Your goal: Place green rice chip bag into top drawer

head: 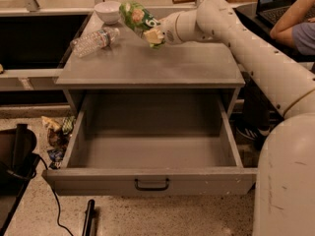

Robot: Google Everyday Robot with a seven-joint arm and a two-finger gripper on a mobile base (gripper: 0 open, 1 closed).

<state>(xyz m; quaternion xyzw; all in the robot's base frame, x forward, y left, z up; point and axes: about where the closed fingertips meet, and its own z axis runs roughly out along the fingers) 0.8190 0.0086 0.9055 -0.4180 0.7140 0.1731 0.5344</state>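
Observation:
The green rice chip bag (139, 19) is bright green with pale round cakes pictured on it. It hangs tilted in the air above the back of the grey cabinet top (147, 65). My gripper (158, 33) is shut on the bag's right end and holds it clear of the surface. The white arm reaches in from the right. The top drawer (152, 154) is pulled fully open below the cabinet top. Its inside is bare. Its flat front has a small dark pull handle (151, 185).
A clear plastic water bottle (93, 41) lies on the cabinet top at the left. A white bowl (108, 11) stands behind it. Snack packets (58, 134) lie on the floor left of the drawer. A person's arm (290, 21) and a laptop are at the far right.

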